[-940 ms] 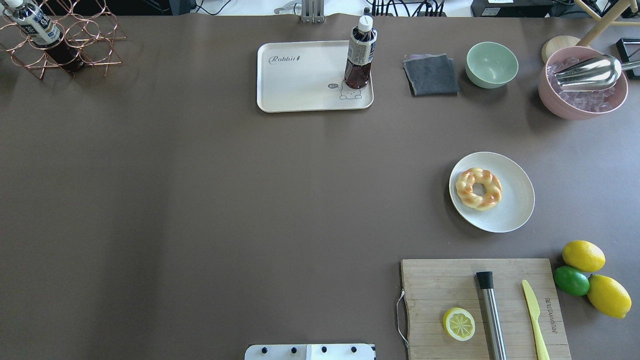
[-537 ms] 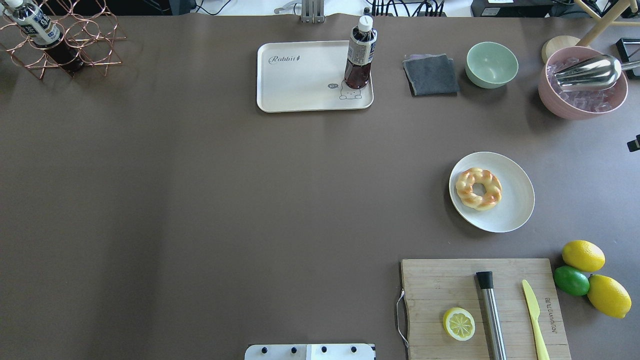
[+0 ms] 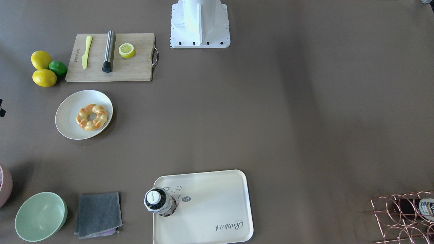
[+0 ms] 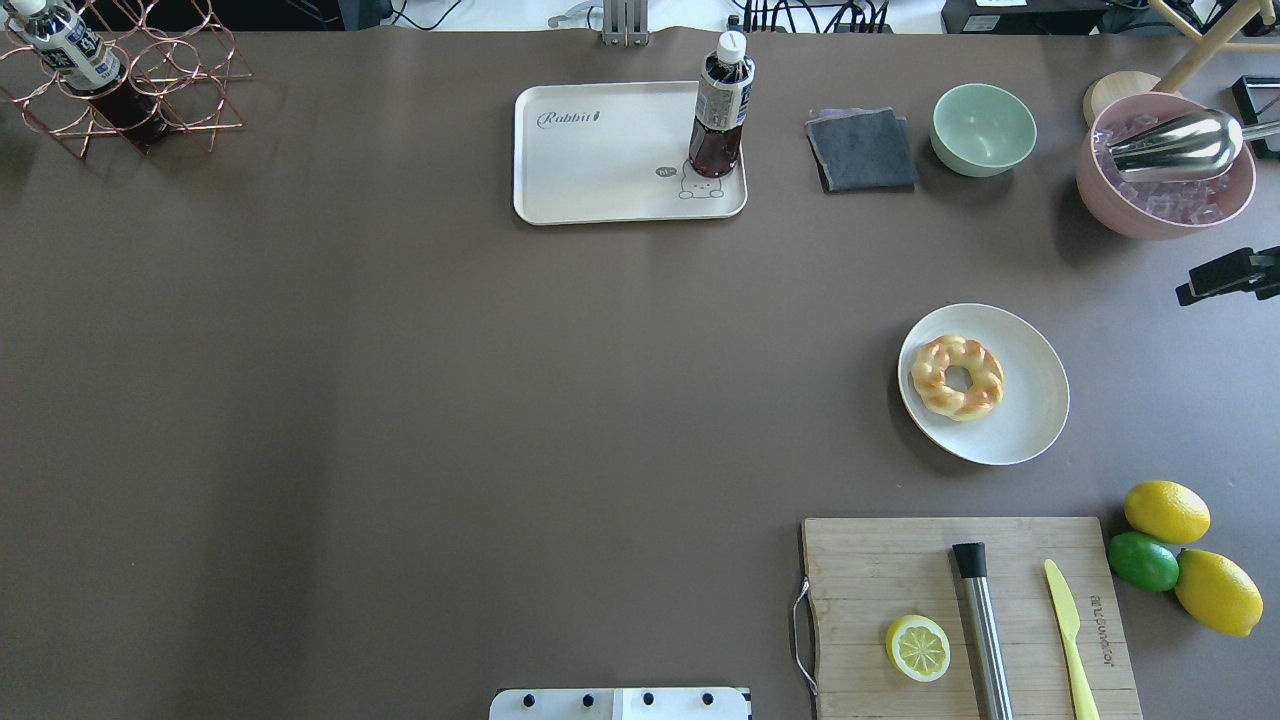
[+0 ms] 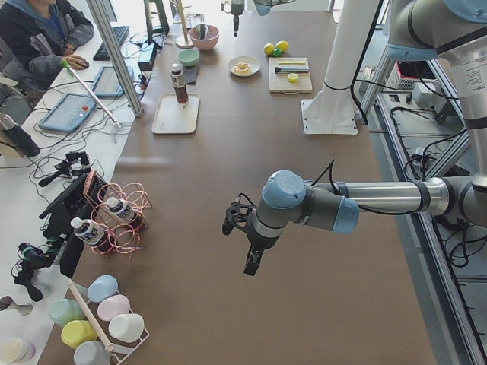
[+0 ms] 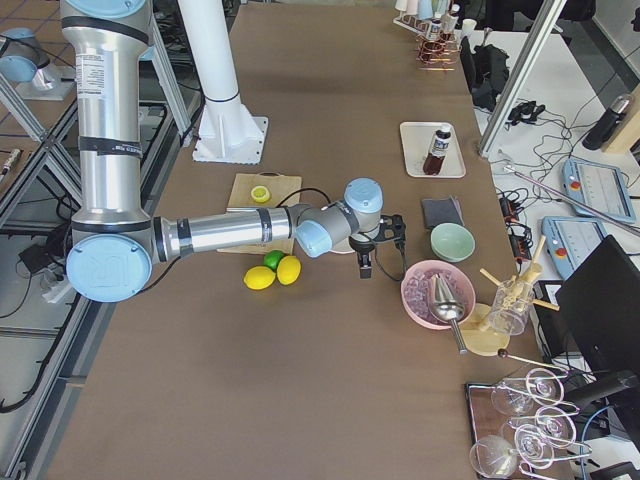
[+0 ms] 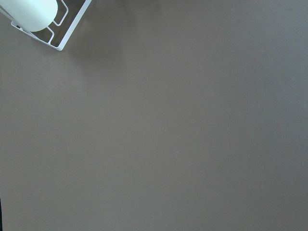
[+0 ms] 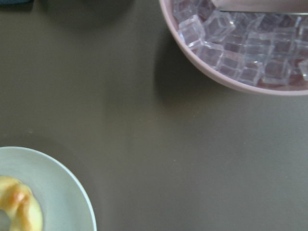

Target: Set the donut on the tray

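In the overhead view, a copper wire rack (image 4: 195,75) is seen at the far left corner. The left gripper (image 5: 251,266) is caught only in the side view, hung over bare table well away from the task's things. Whether its fingers are open or closed cannot be told. Further right, at the far edge, the tray (image 4: 600,170) is laid flat, with a dark drink bottle (image 4: 718,110) stood upright on its right end and the rest left bare. Right again, the donut (image 4: 957,377) is found resting on the round white plate (image 4: 1030,400), well apart from the tray. At the right edge the right gripper (image 4: 1200,287) is held between the plate and the pink ice bowl (image 4: 1095,195). Nothing is seen in its grasp, and its opening cannot be judged. Nothing appears accomplished yet: the donut is yet to be grasped, lifted, carried and set on the tray.
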You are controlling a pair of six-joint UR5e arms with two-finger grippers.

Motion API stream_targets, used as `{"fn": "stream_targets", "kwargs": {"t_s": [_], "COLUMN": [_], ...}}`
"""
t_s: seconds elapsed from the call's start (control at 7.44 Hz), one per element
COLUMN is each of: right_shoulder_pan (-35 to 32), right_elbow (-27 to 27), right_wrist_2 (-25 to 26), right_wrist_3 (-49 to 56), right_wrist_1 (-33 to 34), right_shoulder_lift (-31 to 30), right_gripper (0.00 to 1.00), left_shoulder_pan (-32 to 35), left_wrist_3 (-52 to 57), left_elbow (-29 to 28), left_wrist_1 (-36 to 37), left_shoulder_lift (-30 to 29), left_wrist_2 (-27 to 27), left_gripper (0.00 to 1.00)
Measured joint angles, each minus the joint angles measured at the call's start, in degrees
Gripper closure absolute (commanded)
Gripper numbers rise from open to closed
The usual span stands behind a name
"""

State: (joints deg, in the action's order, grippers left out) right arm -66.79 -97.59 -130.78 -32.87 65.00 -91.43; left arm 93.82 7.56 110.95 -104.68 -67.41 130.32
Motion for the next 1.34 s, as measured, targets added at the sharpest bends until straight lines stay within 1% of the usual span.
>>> {"fn": "stream_targets", "kwargs": {"t_s": [0.27,0.4,0.67,0.81,0.94,1.07,1.34], "right_shoulder_pan": [5.9,8.4,12.4,13.9,14.7,15.2,15.6], "right_elbow": [2.2,3.4,4.5,5.2,5.5,5.6,5.6], "right_wrist_2": [1.1,2.6,5.8,7.1,7.6,7.8,7.9], "right_wrist_3": [-10.8,-13.8,-15.6,-15.7,-15.8,-15.8,-15.6], "right_wrist_1": [-8.3,-11.2,-13.0,-13.2,-13.3,-13.4,-13.4], "right_shoulder_lift": [0.9,1.1,1.5,1.7,1.8,1.8,1.7], "right_gripper": [0.11,0.14,0.37,0.56,0.81,1.00,1.00], "left_shoulder_pan": [0.0,0.0,0.0,0.0,0.0,0.0,0.0], "left_wrist_3": [0.0,0.0,0.0,0.0,0.1,0.1,0.1], "left_elbow": [0.0,-0.1,-0.3,-0.4,-0.5,-0.6,-0.7], "left_wrist_1": [0.0,0.0,0.0,0.0,0.0,0.0,0.0], "left_shoulder_lift": [-0.1,-0.2,-0.2,-0.2,-0.2,-0.2,-0.3], "left_wrist_2": [0.0,0.0,-0.1,-0.1,-0.1,-0.1,0.0], "left_gripper": [0.02,0.02,0.02,0.02,0.02,0.02,0.02]}}
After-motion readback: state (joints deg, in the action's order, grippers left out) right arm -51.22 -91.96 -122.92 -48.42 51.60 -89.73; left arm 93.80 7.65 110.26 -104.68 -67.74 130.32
